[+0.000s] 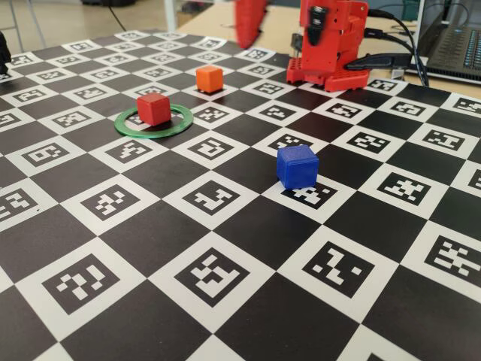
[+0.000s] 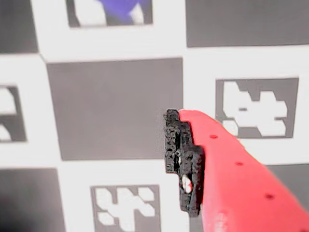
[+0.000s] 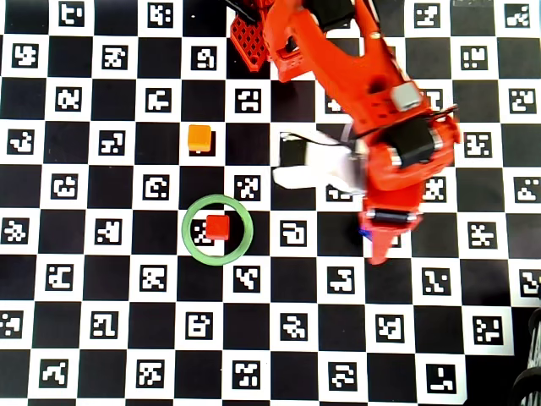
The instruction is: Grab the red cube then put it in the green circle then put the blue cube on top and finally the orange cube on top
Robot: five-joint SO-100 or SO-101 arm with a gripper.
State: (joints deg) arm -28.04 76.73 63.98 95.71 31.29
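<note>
So far only the first step looks done: nearest me in the fixed view the blue cube [image 1: 297,165] sits loose on the checkered board [image 1: 225,301], and farther back the red cube [image 1: 154,107] rests inside the green circle [image 1: 153,122]. Beyond it the orange cube [image 1: 209,78] waits untouched, so I judge two stacking steps remain. My claw [image 3: 379,245] hangs over the blue cube in the overhead view, holding nothing I can see, and I cannot tell how wide it stands.
</note>
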